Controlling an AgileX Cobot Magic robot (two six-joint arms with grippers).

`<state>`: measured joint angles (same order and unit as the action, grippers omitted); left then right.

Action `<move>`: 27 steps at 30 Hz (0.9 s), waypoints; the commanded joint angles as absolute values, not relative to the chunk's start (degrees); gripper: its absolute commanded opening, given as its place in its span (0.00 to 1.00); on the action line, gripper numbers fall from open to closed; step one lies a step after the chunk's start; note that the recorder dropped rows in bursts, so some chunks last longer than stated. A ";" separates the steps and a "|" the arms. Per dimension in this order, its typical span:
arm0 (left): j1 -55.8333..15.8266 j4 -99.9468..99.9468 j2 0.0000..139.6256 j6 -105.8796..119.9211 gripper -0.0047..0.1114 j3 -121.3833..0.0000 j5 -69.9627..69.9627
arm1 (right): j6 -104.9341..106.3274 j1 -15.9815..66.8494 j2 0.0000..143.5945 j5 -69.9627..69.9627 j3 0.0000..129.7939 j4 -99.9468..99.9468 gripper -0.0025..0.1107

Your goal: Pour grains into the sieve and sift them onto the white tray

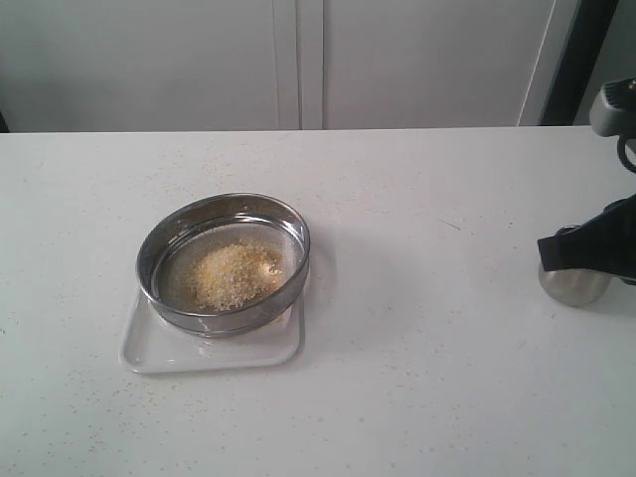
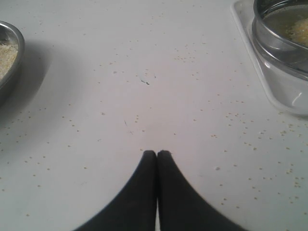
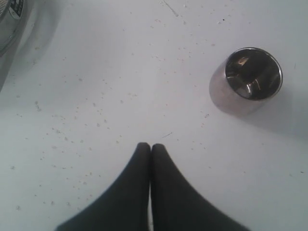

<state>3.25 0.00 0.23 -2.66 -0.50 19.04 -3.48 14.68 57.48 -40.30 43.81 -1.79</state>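
The sieve [image 1: 227,320] stands on the white tray [image 1: 159,350] left of the table's middle. A heap of golden and pale grains [image 1: 234,273] lies on its mesh. The left wrist view shows the sieve [image 2: 276,45] and the tray [image 2: 284,98] off to one side, with the grains [image 2: 299,29] inside. My left gripper [image 2: 157,153] is shut and empty over bare table, out of the exterior view. At the far right edge my right gripper [image 1: 545,253] is also shut and empty [image 3: 150,145]. It hovers beside a small steel cup [image 3: 253,73] that looks empty.
The cup [image 1: 573,285] stands on the table under the right arm. A steel bowl [image 2: 10,72] holding pale grains shows at the edge of the left wrist view. Loose grains are scattered on the white tabletop [image 1: 427,328]. A wall of white panels runs behind the table.
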 commanded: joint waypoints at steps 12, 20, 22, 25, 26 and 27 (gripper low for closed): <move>3.25 0.35 0.00 -2.66 0.04 0.00 19.52 | -2.80 14.80 57.12 -40.58 43.93 -1.85 0.02; 3.25 0.35 0.00 -2.66 0.04 0.00 19.52 | -2.57 12.14 54.50 -40.02 43.93 -1.87 0.02; 3.25 0.35 0.00 -2.66 0.04 0.00 19.52 | -2.69 10.70 53.20 -40.02 43.93 -1.87 0.02; 3.25 0.35 0.00 -2.66 0.04 0.00 19.52 | -2.69 8.17 51.29 -40.02 43.93 -1.87 0.02; 3.25 0.35 0.00 -2.66 0.04 0.00 19.52 | -2.69 6.94 50.56 -40.02 43.93 -1.87 0.02; 3.25 0.35 0.00 -2.66 0.04 0.00 19.52 | -2.69 6.11 50.08 -40.02 43.93 -1.87 0.02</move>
